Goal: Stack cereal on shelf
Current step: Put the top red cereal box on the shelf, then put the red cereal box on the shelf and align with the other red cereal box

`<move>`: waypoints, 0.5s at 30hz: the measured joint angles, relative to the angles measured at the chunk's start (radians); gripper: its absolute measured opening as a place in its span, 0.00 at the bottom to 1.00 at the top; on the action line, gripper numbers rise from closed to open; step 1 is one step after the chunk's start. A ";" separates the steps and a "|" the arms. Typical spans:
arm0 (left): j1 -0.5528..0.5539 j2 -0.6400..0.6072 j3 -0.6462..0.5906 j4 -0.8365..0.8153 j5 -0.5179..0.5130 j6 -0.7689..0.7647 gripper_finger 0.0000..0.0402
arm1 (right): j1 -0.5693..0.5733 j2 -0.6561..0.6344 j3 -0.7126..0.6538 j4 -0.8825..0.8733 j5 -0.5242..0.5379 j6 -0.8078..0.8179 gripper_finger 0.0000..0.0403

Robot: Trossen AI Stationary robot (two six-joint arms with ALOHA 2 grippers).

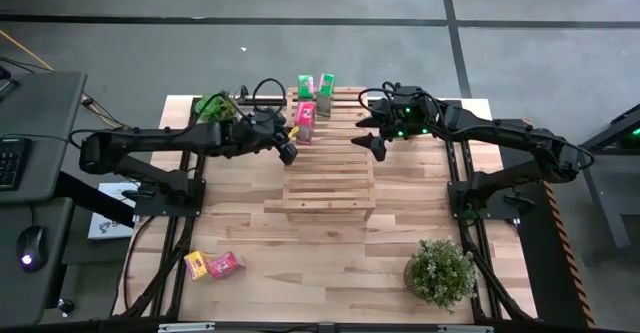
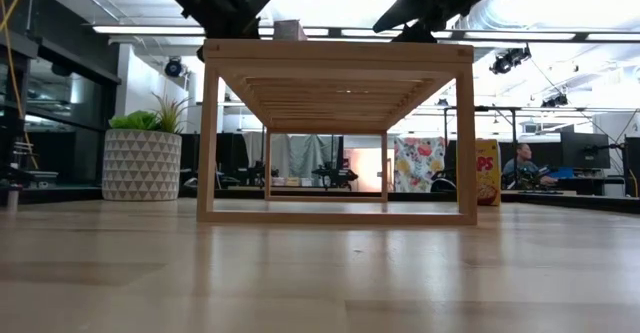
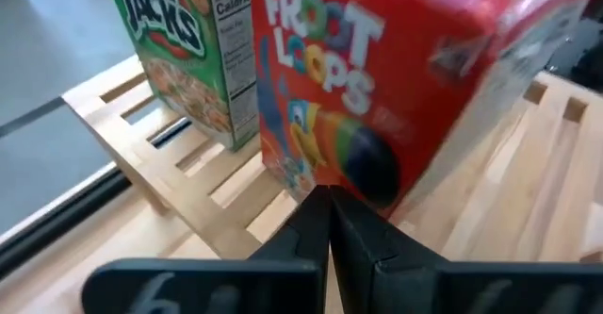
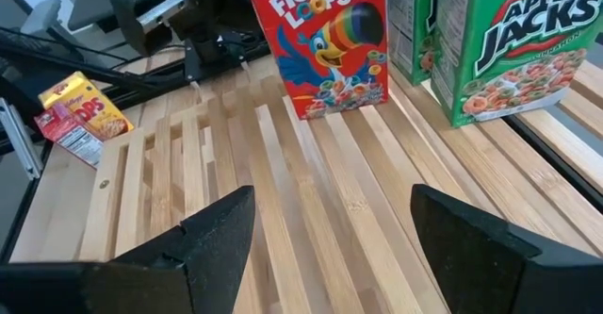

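**Inspector:** Your left gripper (image 1: pixel 289 155) is clenched on nothing; its closed tips sit just in front of the Froot Loops box (image 3: pixel 377 97), which stands on the shelf (image 1: pixel 330 178) beside an Apple Jacks box (image 3: pixel 179 50).

**Operator:** And the right?

**Inspector:** Your right gripper (image 1: pixel 368 141) hangs released over the slats, jaws wide, boxes ahead. Two more boxes (image 1: pixel 214 265) lie on the table (image 1: pixel 330 263).
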 joint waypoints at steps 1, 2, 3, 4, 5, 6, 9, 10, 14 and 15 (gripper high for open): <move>-0.004 0.000 0.000 0.001 0.000 -0.014 0.00 | 0.000 0.000 0.000 0.000 0.000 -0.001 0.69; -0.008 0.001 0.000 0.000 0.000 -0.026 0.00 | 0.000 0.000 0.000 0.000 0.000 -0.004 0.69; -0.012 0.001 0.000 0.000 0.000 -0.039 0.00 | 0.000 0.000 0.000 0.000 0.000 -0.005 0.69; -0.018 0.001 0.000 0.000 0.000 -0.047 0.00 | 0.000 0.000 0.000 0.000 0.000 -0.007 0.69; -0.023 0.001 0.000 0.001 0.000 -0.054 0.00 | 0.000 0.000 0.000 0.000 0.000 -0.008 0.69; -0.027 0.001 0.000 0.001 -0.006 -0.061 0.00 | 0.000 0.000 0.000 0.000 0.000 -0.008 0.69; -0.037 0.001 0.000 0.001 -0.032 -0.073 0.00 | 0.000 0.000 0.000 0.000 0.000 -0.008 0.69; -0.037 0.001 0.000 0.001 -0.037 -0.073 0.00 | 0.000 0.000 0.000 0.000 0.001 -0.008 0.69; -0.037 -0.001 0.000 -0.032 -0.038 -0.066 0.00 | 0.000 0.000 0.000 0.020 0.038 0.017 0.69; -0.037 -0.011 -0.001 -0.054 -0.037 -0.063 0.00 | 0.000 0.000 0.000 0.030 0.047 0.028 0.69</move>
